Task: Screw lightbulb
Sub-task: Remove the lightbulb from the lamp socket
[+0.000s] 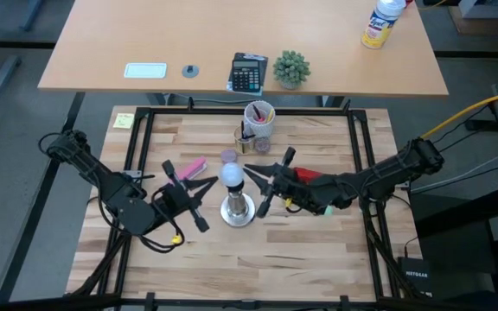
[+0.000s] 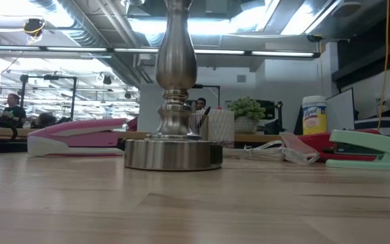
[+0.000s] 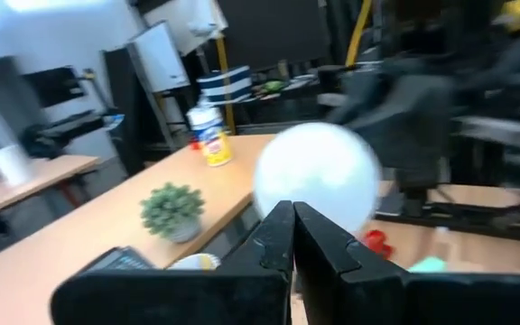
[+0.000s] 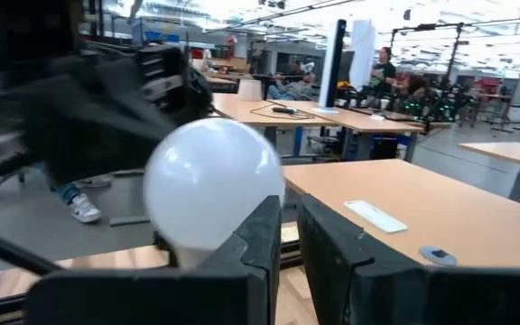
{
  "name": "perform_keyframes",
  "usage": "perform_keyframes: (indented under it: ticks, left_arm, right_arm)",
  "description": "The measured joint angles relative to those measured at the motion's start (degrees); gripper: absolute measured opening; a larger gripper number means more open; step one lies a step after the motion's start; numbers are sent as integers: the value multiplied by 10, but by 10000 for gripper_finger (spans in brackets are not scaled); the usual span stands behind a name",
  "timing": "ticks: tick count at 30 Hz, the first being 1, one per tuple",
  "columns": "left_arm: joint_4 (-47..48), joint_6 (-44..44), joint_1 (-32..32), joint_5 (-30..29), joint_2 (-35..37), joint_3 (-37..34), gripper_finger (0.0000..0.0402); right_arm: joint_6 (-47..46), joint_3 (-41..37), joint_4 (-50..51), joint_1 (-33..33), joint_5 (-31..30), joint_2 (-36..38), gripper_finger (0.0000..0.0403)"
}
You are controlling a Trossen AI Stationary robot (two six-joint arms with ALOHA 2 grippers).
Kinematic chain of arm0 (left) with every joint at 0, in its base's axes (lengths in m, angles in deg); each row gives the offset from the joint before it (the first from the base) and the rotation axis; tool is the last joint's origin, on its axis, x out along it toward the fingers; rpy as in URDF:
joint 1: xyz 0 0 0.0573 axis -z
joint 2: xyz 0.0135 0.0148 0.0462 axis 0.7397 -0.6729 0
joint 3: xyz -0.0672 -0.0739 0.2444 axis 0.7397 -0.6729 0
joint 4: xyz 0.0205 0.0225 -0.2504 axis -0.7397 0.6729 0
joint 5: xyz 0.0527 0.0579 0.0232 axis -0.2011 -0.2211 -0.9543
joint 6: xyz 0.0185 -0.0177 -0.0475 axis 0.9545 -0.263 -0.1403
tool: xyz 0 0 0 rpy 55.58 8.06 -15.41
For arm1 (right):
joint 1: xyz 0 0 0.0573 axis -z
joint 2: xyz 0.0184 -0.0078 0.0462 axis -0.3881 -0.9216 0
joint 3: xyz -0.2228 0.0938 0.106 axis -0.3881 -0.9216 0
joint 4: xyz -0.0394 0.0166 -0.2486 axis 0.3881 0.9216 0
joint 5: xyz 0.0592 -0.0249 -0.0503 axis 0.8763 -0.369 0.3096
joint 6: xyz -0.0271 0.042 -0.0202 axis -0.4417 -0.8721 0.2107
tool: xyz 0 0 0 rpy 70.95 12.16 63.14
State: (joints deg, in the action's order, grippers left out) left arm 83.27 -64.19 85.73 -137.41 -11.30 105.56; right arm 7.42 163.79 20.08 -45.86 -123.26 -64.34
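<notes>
1. The lightbulb (image 1: 232, 176) sits on top of the metal socket stand (image 1: 238, 210), which stands upright on its round base near the middle of the wooden surface (image 1: 318, 250).
2. The left hand (image 1: 207, 188) is just left of the stand, level with the bulb. Its two fingers (image 3: 278, 236) are pressed together with nothing between them; in the left wrist view the bulb (image 3: 317, 178) shows directly beyond the fingertips.
3. The right hand (image 1: 258, 174) is just right of the bulb. Its fingers (image 4: 262, 236) stand a narrow gap apart. In the right wrist view the bulb (image 4: 213, 184) lies beside and beyond one finger, not in the gap. Whether the fingers touch the bulb cannot be told.
4. In the low view the stand (image 2: 174, 102) rises out of the top of the picture, so the bulb is outside that view.
5. A pink stapler (image 1: 194, 168) lies on the surface left of the stand, and a small purple cap (image 1: 228, 156) lies behind it.
6. A white cup of pens (image 1: 259, 116) stands at the far edge of the surface.
7. A red stapler (image 2: 317, 144) and a green stapler (image 2: 371, 149) lie right of the stand in the low view.
</notes>
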Motion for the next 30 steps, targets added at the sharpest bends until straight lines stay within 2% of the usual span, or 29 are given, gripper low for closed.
perform_keyframes:
  ticks: [5, 12, 15, 17, 22, 30]
  left_arm:
    - [2, 22, -1, -47, 0, 0, 1]
    - [3, 24, -25, -47, 0, 0, 1]
    - [13, 23, -37, -47, 0, 0, 1]
    - [19, 22, -45, -38, 0, 0, 1]
    - [18, 13, -62, 29, 0, 0, 1]
    - [18, 6, -59, 49, 1, 0, 1]
  right_arm:
    - [15, 0, 0, -27, 1, 0, 48]
    - [14, 0, -10, -41, 9, 0, 48]
    - [13, 0, -15, -38, 34, 0, 48]
    - [13, 0, -17, -34, 36, 0, 48]
    - [13, 0, -25, -27, 36, 0, 48]
    - [13, 0, -25, -13, 36, -1, 48]
